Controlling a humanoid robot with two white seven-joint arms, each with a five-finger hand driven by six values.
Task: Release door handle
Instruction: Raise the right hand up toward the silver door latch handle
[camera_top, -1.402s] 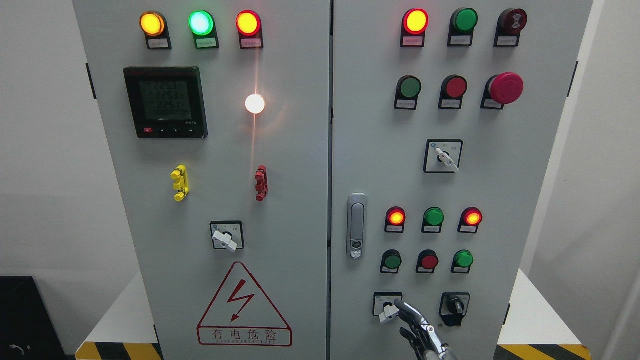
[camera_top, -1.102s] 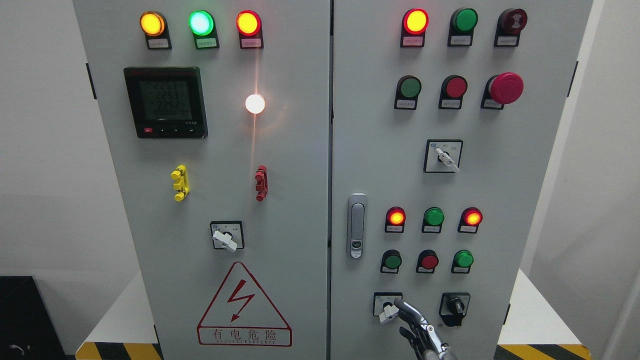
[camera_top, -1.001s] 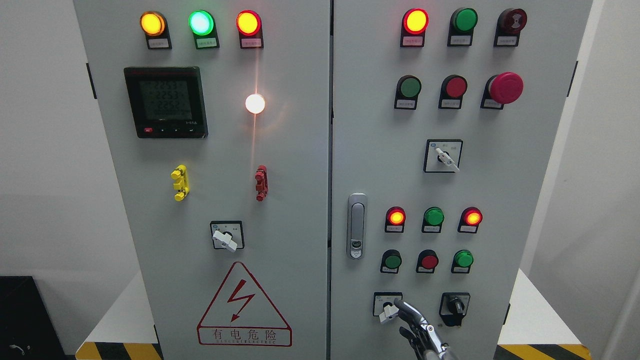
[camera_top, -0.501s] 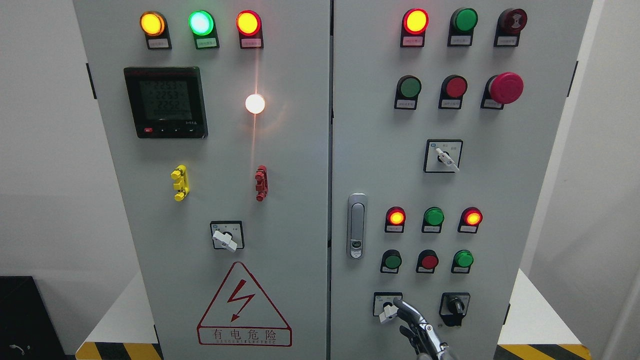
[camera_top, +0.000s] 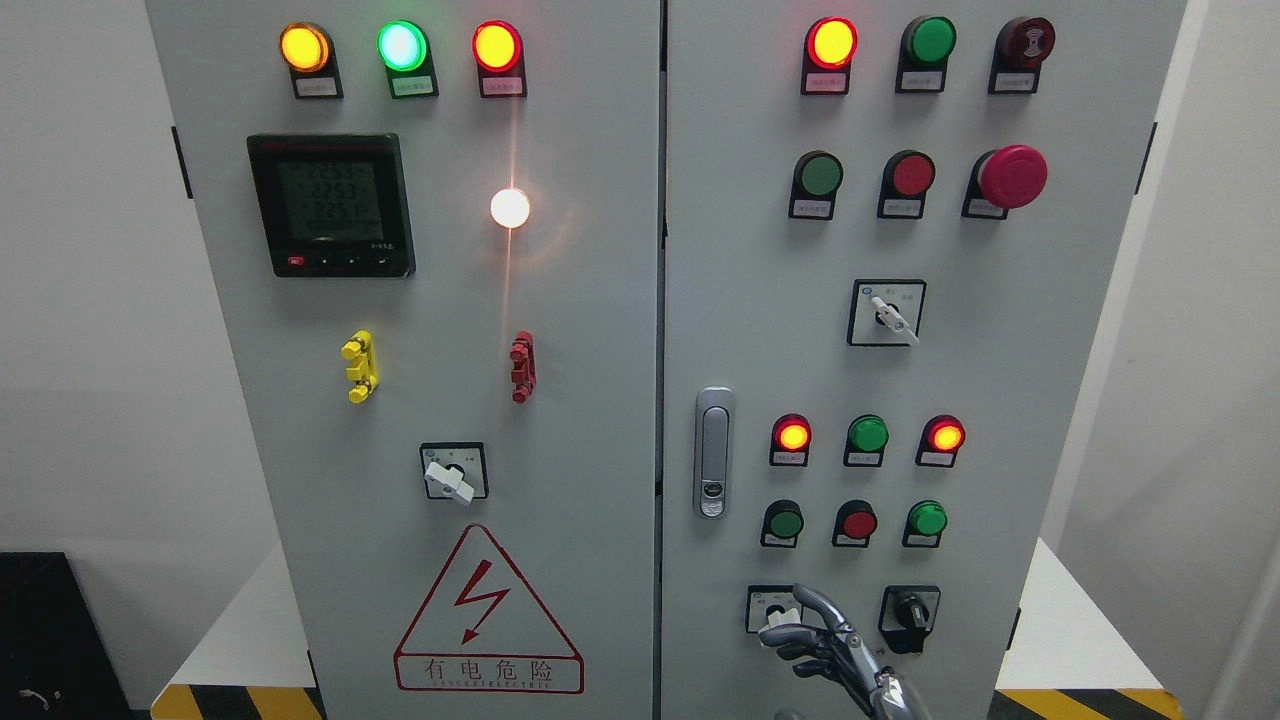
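My right hand (camera_top: 835, 650), jointed glossy metal, curls its fingers (camera_top: 800, 632) loosely in front of the small white selector knob (camera_top: 775, 612). Up and left of that knob, the slim silver oblong door handle (camera_top: 712, 452) lies flush on the matte grey steel cabinet door (camera_top: 760, 300), untouched.

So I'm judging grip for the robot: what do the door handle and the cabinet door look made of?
The door handle looks like metal or metallised plastic with a satin silver finish; it shows soft grey highlights. The cabinet door looks like painted sheet steel, matt light grey, flat and evenly coloured. The right hand is below the handle, apart from it.
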